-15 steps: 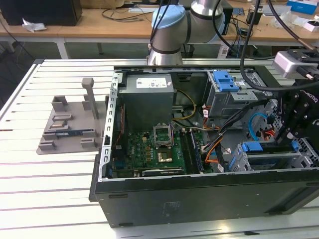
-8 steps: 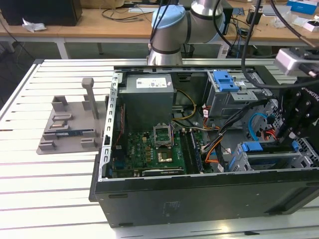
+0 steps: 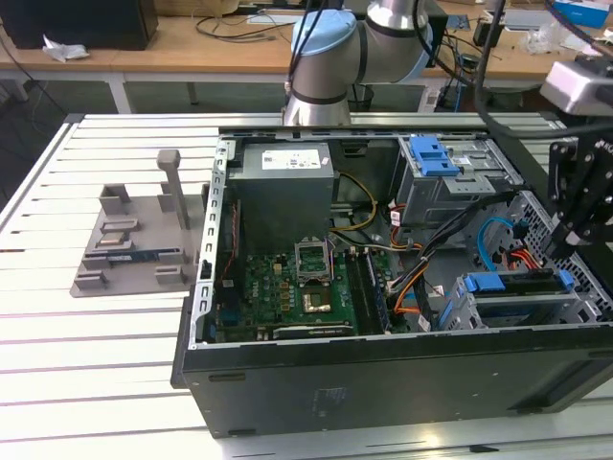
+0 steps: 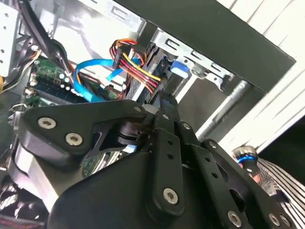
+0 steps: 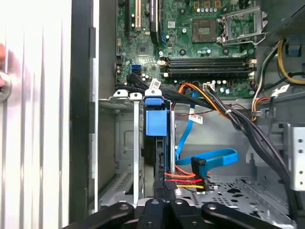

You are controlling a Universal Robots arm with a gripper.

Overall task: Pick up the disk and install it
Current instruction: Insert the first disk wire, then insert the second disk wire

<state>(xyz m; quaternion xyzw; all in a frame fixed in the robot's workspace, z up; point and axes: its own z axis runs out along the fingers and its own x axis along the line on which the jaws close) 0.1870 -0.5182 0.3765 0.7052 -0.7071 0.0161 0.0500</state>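
Exterior view: disk on edge in the drive cage, tool at its end.

The disk sits in the cage at the near corner of the case, on the exterior view's right. Its long axis runs along the cage slot, straight away from the tool. In the first wrist view the disk's blue frame lies directly ahead of the tool, in line with it. The tool is drawn narrow and appears closed on nothing, clear of the disk, judging by the converged links. The single arm serves this side. A white sticker on the power supply and small cable tags carry print too small to read.
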